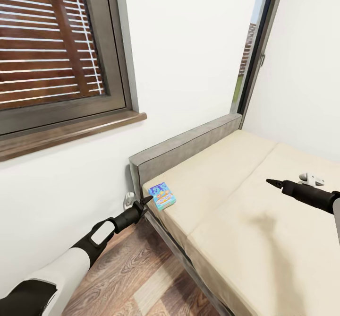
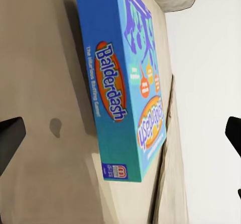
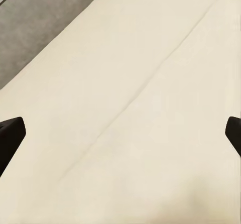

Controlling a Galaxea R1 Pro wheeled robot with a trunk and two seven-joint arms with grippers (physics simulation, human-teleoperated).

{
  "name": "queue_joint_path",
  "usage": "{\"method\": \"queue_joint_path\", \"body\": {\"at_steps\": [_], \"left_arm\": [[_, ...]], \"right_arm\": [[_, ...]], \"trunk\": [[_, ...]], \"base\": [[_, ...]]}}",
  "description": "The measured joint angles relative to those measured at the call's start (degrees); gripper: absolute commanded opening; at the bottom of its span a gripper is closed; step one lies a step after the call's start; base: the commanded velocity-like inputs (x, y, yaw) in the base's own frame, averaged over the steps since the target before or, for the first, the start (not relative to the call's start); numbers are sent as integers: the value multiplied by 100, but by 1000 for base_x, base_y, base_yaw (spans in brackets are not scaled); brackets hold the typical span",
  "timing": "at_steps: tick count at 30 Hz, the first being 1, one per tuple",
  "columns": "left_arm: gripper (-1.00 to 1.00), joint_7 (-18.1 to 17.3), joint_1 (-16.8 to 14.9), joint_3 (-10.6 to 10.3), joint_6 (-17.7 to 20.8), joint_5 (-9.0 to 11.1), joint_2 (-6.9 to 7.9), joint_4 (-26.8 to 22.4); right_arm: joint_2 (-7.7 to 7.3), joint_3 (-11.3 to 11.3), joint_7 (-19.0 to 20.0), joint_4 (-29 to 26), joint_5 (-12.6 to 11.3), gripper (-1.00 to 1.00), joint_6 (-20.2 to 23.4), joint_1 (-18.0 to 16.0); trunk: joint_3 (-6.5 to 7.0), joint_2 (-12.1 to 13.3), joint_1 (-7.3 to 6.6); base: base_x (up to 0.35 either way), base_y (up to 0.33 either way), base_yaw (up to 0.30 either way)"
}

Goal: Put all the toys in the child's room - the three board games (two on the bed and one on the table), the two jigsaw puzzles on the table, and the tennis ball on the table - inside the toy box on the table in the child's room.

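Note:
A blue board game (image 1: 162, 196) marked "Balderdash" lies flat on the bed (image 1: 226, 207), at the mattress corner beside the grey headboard (image 1: 189, 146). My left gripper (image 1: 147, 199) hovers at that corner, just short of the box's near edge. In the left wrist view the blue board game (image 2: 125, 83) lies close ahead, and the left gripper (image 2: 120, 136) is open with nothing between its fingers. My right gripper (image 1: 273, 182) hangs open over the middle of the mattress. The right wrist view has the right gripper (image 3: 120, 136) above bare beige mattress.
A small white part of the wrist shows behind the right arm. A blind-covered window with a wooden sill (image 1: 71, 132) fills the left wall, and a narrow tall window (image 1: 250, 56) stands past the headboard. Wood-plank floor (image 1: 127, 269) runs alongside the bed.

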Motion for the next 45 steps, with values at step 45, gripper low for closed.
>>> {"method": "queue_joint_path", "body": {"at_steps": [45], "left_arm": [[100,-33,-8,0,35,-50,44,5]], "right_arm": [[0,0,0,0,0,100,-2,0]], "trunk": [[-1,-1,-1]], "base": [[0,0,-73]]}}
